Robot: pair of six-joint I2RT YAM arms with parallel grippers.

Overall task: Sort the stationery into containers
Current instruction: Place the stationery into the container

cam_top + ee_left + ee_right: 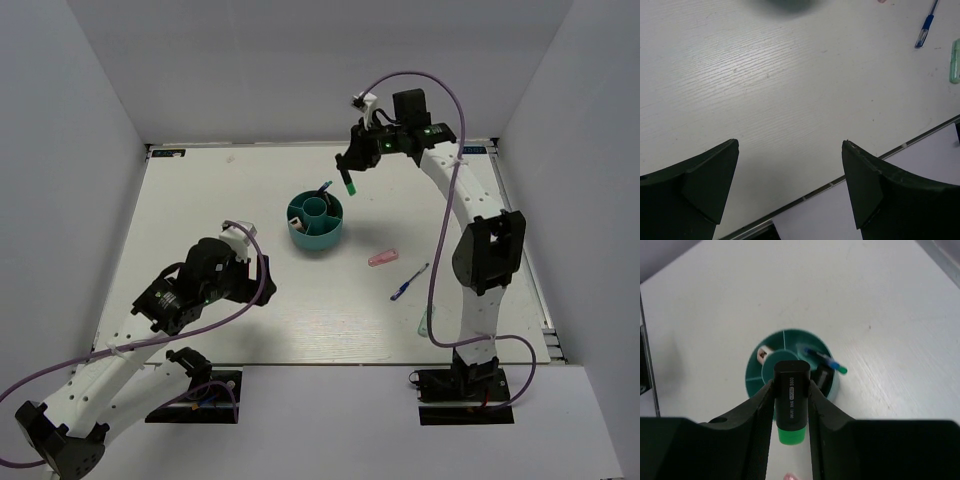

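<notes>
My right gripper [349, 172] is shut on the green marker [791, 402], a black body with a green end, and holds it high above the table just right of the teal organiser [315, 222]. In the right wrist view the organiser [756, 375] lies below the marker, with a blue pen [825, 360] and a white piece in its compartments. On the table lie a pink piece [383, 258], a blue pen [409, 282] and a pale mint piece [427, 322]. My left gripper [790, 150] is open and empty over the table's near edge.
The left wrist view shows the blue pen [925, 27] and mint piece [955, 61] at its right edge. The table's near edge strip [840, 180] runs under the left fingers. White walls enclose the table.
</notes>
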